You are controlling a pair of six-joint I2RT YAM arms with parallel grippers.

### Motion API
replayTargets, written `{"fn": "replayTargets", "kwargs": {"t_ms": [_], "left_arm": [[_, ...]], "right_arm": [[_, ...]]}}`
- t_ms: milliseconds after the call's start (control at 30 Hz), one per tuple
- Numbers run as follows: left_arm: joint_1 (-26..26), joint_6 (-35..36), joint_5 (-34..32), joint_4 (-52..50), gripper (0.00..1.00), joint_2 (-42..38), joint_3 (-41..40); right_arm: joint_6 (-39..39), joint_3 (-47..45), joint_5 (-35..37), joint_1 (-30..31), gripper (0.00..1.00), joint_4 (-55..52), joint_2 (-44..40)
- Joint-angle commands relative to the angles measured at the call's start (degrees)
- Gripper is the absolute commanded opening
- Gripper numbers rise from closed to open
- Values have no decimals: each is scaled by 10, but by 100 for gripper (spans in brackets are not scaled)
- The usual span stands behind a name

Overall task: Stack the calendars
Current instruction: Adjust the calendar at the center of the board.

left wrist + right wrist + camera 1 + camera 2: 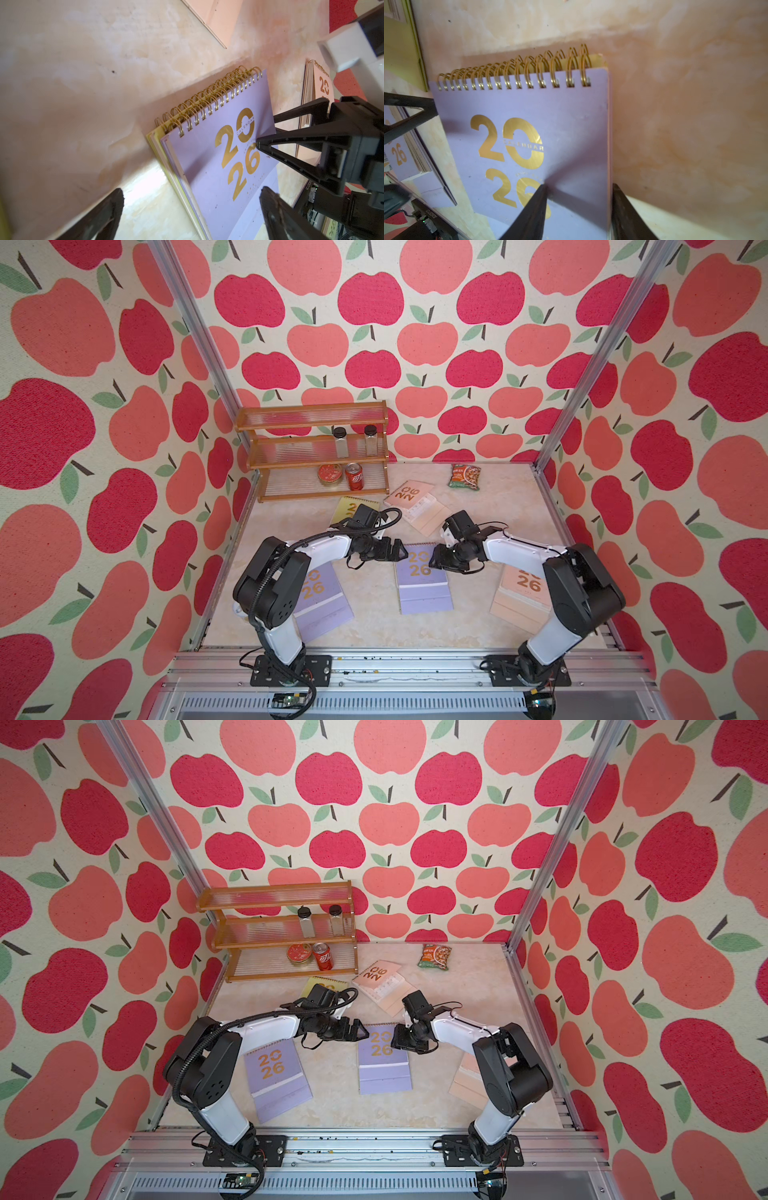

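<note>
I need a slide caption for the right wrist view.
Right gripper jaws straddle the edge of a lilac calendar lying on a yellow-green calendar.

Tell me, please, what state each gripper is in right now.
Left gripper: open, holding nothing.
Right gripper: jaws apart astride the lilac calendar edge; grip cannot be told.

Lilac calendar (pixel 424 589) — gold numerals, peach-pink calendar (pixel 409 494), yellow-green calendar (pixel 347 505), green snack packet (pixel 464 477), apple-print walls (pixel 374 302).

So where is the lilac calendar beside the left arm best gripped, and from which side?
On the lilac calendar, probably the long edge toward the bare table, coming from there: it lies flat, rings line the far edge, and the left arm crowds the other.
</note>
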Motion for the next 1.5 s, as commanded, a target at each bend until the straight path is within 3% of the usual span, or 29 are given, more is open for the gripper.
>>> {"fn": "replayTargets", "kwargs": {"t_ms": [0,400,700,1467], "left_arm": [[-2,-9,9,9,100,16,14],[-2,-19,18,26,100,18,14],[0,-29,34,42,100,30,23],[-4,-35,58,55,99,55,37]], "right_arm": [[9,-19,6,12,51,-36,-8],[-21,10,39,0,51,-86,-45],[-57,41,27,-22,51,-82,-21],[-10,-1,-2,21,50,-26,-9]]}}
